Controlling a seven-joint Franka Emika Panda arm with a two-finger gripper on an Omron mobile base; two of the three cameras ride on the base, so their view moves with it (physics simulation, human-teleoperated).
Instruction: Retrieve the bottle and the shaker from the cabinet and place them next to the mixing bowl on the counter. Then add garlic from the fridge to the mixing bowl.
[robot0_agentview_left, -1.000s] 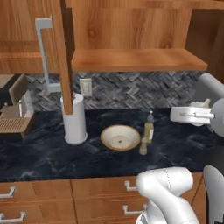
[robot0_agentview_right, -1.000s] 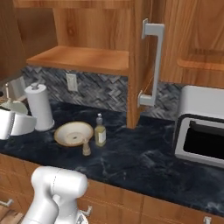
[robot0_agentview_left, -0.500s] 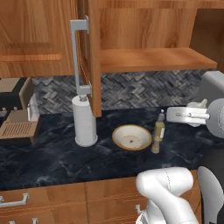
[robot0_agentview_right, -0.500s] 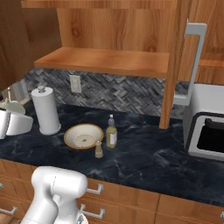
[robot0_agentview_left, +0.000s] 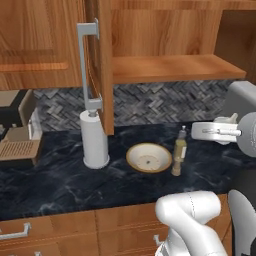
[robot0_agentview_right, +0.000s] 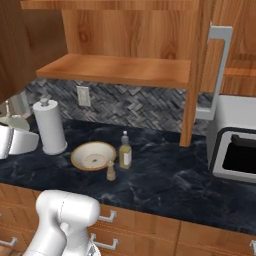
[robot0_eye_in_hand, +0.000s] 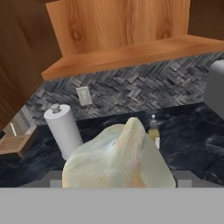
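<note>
The counter (robot0_agentview_left: 60, 180) is showing dark, glossy, marble-veined stone. The cabinet (robot0_agentview_right: 125, 30) and its shelf are showing smooth, warm wood grain. The backsplash (robot0_agentview_right: 145, 107) is presenting rough grey herringbone tile. The garlic (robot0_eye_in_hand: 118, 159) is appearing pale, papery and faceted. The mixing bowl (robot0_agentview_left: 149, 158) is looking like matt cream ceramic.

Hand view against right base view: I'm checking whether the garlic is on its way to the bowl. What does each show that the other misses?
Hand view: the garlic bulb in close-up, raised above the counter and hiding what lies behind it.
Right base view: the mixing bowl with the shaker just in front of it, and the open cabinet door's handle.
Both: the paper towel roll, the bottle, the wall outlet and the bare cabinet shelf.
</note>
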